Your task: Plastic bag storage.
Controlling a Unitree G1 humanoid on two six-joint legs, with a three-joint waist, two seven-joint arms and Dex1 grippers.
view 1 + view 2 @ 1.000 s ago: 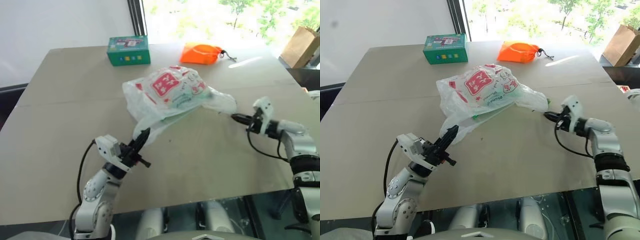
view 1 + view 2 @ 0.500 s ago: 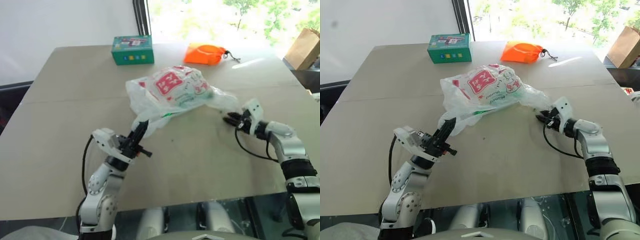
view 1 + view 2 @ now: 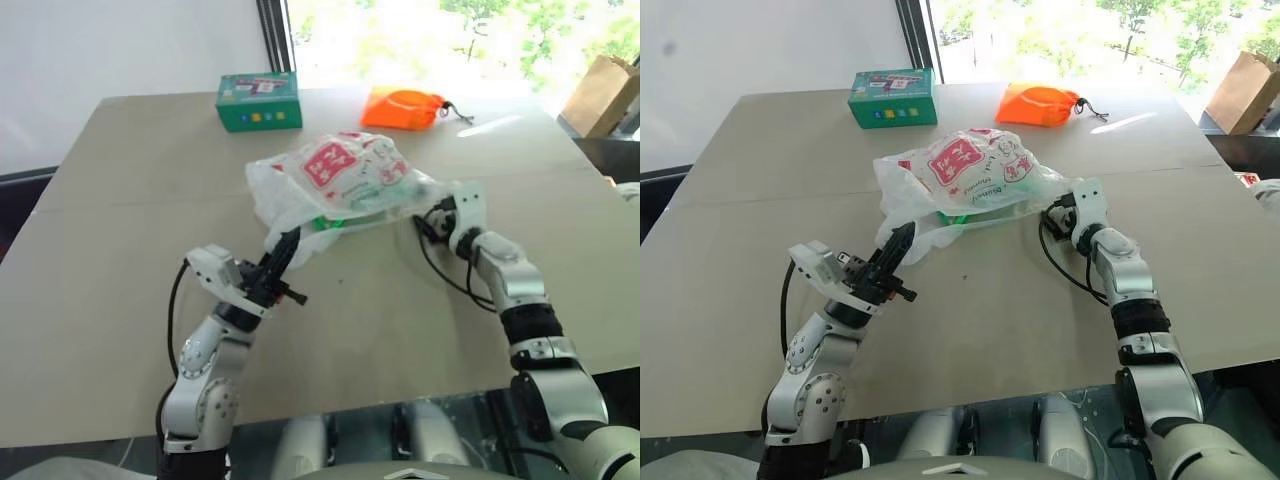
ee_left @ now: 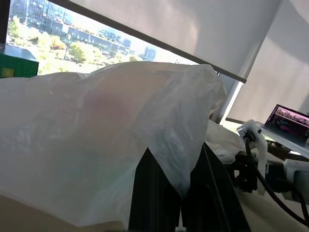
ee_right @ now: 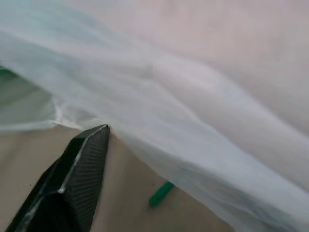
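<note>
- Now the right gripper [image 3: 1052, 212] has pushed in against the plastic bag [image 3: 340, 185], its fingers spread where they were pinched before.
- The left gripper [image 3: 285, 250] stays clamped on the bag's near corner.
- The bag lies mid-table, holding something green, unclear what.

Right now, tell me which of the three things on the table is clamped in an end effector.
The plastic bag: the left end effector pinches its near corner. The green box and orange pouch lie untouched.
</note>
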